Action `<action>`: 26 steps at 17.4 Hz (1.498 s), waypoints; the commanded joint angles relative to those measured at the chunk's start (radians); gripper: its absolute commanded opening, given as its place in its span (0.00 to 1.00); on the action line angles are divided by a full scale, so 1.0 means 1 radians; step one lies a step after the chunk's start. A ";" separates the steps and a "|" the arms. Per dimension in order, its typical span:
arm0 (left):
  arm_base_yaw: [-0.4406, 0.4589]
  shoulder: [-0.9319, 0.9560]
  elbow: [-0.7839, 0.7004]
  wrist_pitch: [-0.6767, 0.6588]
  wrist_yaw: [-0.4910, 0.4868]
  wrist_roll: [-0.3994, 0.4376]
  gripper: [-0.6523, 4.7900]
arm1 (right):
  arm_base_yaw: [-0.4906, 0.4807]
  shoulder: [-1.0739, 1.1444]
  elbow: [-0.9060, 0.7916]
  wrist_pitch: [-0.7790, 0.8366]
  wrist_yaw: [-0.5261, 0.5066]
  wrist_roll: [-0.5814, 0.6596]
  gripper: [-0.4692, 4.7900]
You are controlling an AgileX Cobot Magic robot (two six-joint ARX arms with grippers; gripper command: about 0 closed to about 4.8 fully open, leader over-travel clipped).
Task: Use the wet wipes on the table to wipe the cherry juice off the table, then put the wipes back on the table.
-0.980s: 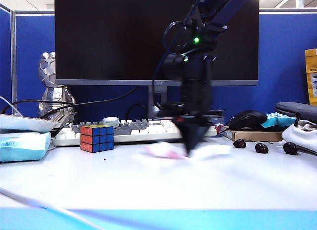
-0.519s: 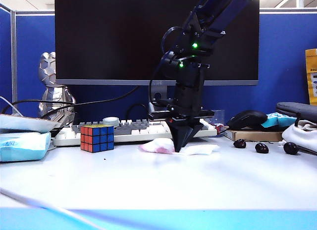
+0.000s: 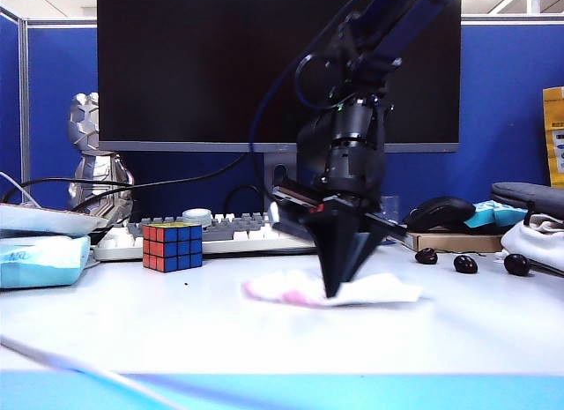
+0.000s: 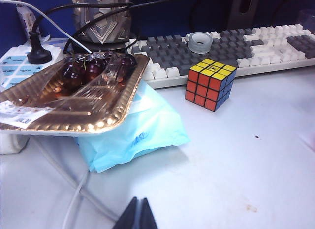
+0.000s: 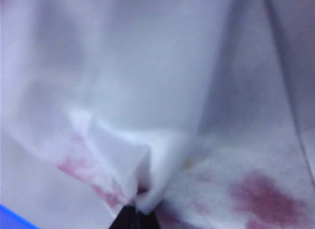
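My right gripper (image 3: 333, 292) points straight down at the middle of the table (image 3: 132, 331), shut on a white wet wipe (image 3: 374, 291) that lies spread on the surface. The wipe's left part is stained pink (image 3: 273, 291). In the right wrist view the wipe (image 5: 147, 91) fills the picture, bunched at the black gripper (image 5: 135, 216), with magenta cherry juice blotches (image 5: 268, 199) soaked into it. One tiny dark juice spot (image 3: 187, 284) (image 4: 256, 137) sits in front of the cube. My left gripper (image 4: 139, 203) hangs shut and empty over the table's left part.
A Rubik's cube (image 3: 173, 245) (image 4: 210, 83) stands before the keyboard (image 3: 238, 229). A light blue wipes pack (image 4: 138, 125) lies under a gold tray of cherries (image 4: 74, 91). Three loose cherries (image 3: 465, 264) lie at right near a mouse (image 3: 438, 212). A white cable (image 3: 70, 361) crosses the front left.
The right gripper slid the wipe back toward the keyboard, then forward toward the table's front, its wrist turning. The wipe now lies spread wider. The left arm has not moved.
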 commanded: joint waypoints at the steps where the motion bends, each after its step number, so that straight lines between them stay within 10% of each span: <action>1: 0.002 -0.003 -0.001 -0.011 0.004 -0.003 0.12 | 0.001 0.018 -0.011 -0.008 0.308 0.028 0.09; 6: 0.002 -0.003 -0.001 -0.011 0.004 -0.004 0.12 | -0.003 0.018 -0.009 0.232 0.447 0.050 0.09; 10: 0.002 -0.003 -0.001 -0.011 0.004 -0.003 0.12 | -0.003 0.018 -0.009 0.387 0.225 0.050 0.09; 19: 0.002 -0.003 -0.001 -0.011 0.004 -0.003 0.12 | -0.003 -0.063 -0.007 0.373 0.130 0.065 0.09; 26: 0.002 -0.003 -0.001 -0.011 0.004 -0.003 0.12 | -0.003 -0.163 -0.006 0.325 0.138 0.065 0.30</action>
